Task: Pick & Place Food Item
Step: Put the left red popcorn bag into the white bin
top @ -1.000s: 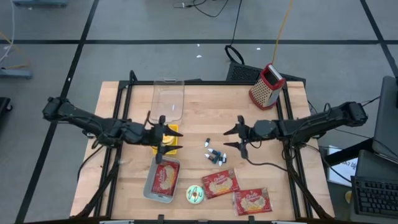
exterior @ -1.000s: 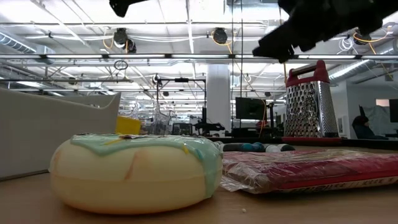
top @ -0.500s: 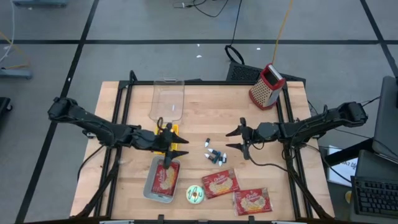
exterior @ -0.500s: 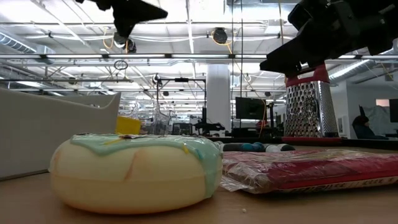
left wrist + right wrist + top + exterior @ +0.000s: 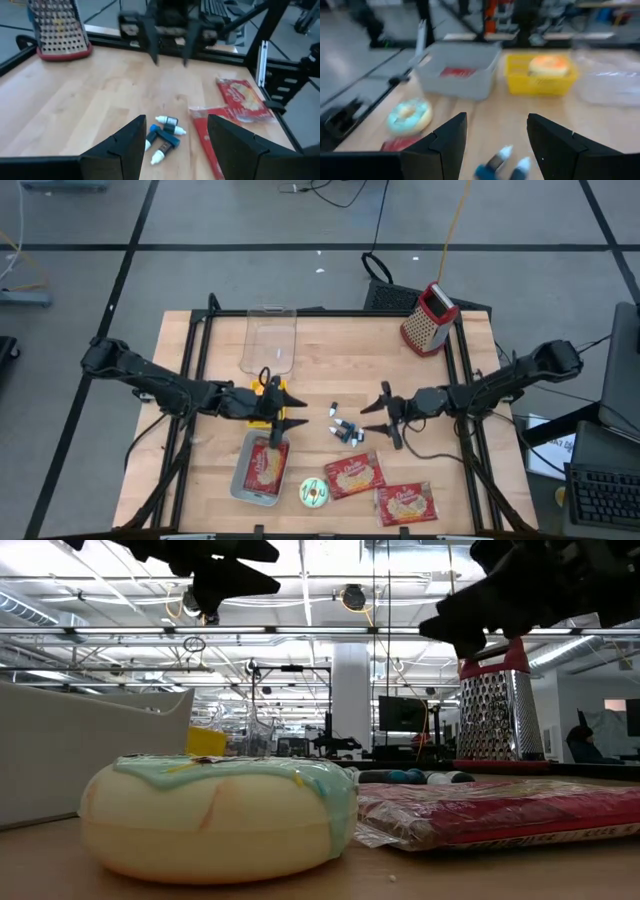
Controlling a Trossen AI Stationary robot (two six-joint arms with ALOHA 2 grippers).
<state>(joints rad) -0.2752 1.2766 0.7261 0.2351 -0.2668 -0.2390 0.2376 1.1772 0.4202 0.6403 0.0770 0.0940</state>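
On the tabletop (image 5: 330,370) we see several food items: a red packet in the grey bin (image 5: 261,468), two more red packets (image 5: 353,475) loose to the right of it, and a frosted donut (image 5: 313,493) between bin and packets. A yellow basket (image 5: 272,402) with an orange item sits just beyond the bin.

Left claw (image 5: 288,423) hangs over the yellow basket, fingers reaching past its right side, jaws wide, holding nothing. Right claw (image 5: 383,418) hovers above the small bottles (image 5: 345,429), also wide and empty.

Which item is meant we cannot tell. Handling judgement:
- Packets: light, thin, crinkly film, likely slippery. Lying flat, they give little to pinch; best taken at an edge or across the narrow width.
- Donut: looks like a smooth, rounded model, light. Grip across the ring at mid-height; a grip too high may squeeze it out.
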